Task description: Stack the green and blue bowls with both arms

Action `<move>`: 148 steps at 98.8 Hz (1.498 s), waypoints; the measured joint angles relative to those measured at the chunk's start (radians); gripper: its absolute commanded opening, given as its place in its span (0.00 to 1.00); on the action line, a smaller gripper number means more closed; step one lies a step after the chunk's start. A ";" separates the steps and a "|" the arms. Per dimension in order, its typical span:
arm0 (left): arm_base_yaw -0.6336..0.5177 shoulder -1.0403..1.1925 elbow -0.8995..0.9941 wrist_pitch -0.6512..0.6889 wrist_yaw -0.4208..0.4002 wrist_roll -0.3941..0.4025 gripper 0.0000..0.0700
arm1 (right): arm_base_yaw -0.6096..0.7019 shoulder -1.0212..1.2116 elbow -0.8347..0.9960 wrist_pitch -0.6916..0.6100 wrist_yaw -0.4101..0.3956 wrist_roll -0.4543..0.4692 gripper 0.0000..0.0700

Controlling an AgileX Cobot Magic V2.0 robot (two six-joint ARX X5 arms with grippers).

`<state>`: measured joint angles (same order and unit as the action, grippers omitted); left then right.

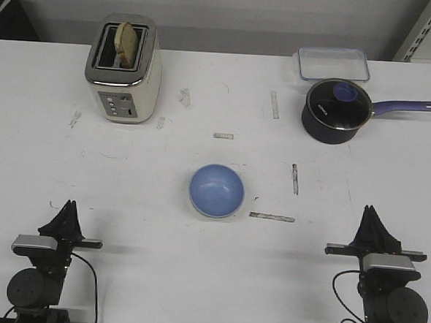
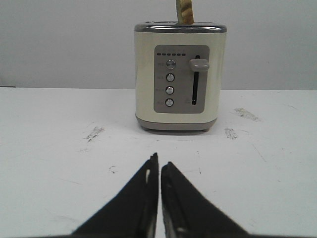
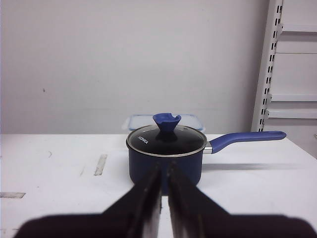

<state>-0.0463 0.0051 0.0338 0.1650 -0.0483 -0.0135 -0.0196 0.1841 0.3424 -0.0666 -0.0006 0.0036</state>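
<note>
A light blue bowl (image 1: 216, 190) sits upright in the middle of the table. A thin pale edge shows under its near rim; I cannot tell whether that is the green bowl, which is otherwise not to be seen. My left gripper (image 1: 70, 207) rests near the table's front left, shut and empty, well left of the bowl. In the left wrist view the left gripper (image 2: 159, 159) points at the toaster. My right gripper (image 1: 371, 212) rests at the front right, shut and empty. In the right wrist view the right gripper (image 3: 164, 166) points at the saucepan. Neither wrist view shows a bowl.
A cream toaster (image 1: 124, 69) with a slice of bread stands at the back left. A dark blue saucepan (image 1: 336, 112) with a glass lid and a long handle stands at the back right, a clear lidded container (image 1: 333, 64) behind it. Tape strips (image 1: 272, 217) mark the table.
</note>
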 measured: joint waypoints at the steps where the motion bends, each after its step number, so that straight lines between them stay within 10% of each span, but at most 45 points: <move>1: 0.000 0.000 0.000 0.000 0.000 0.000 0.00 | 0.000 -0.001 0.000 -0.002 -0.001 0.000 0.01; 148: 0.000 0.000 0.000 0.000 -0.001 0.000 0.00 | 0.032 -0.182 -0.328 0.138 -0.024 0.000 0.01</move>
<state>-0.0463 0.0051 0.0338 0.1650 -0.0490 -0.0135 0.0128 0.0017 0.0143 0.0711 -0.0250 0.0032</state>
